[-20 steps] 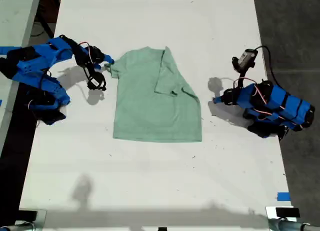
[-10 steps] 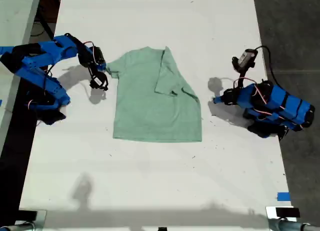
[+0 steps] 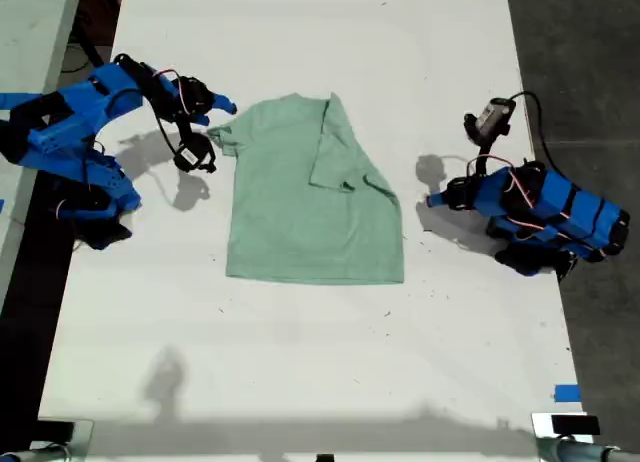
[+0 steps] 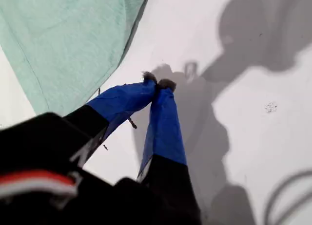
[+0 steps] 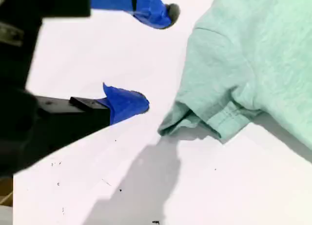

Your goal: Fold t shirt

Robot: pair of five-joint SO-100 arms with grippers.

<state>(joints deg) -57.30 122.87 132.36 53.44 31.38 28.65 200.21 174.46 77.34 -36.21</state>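
Fingers: my second gripper (image 5: 156,57) spread wide, empty, just beside shirt sleeve. My first gripper (image 4: 158,84) pinched closed, empty, near shirt hem. T shirt (image 3: 310,197) mid-table (image 3: 300,362), one sleeve folded in.

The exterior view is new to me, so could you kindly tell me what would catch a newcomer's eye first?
The mint-green t shirt lies mid-table, one sleeve already folded over its body on the exterior view's right. At the exterior view's left my second pincer hangs open beside the other, bunched sleeve, holding nothing. At that view's right my first pincer is shut and empty over the bare white table.
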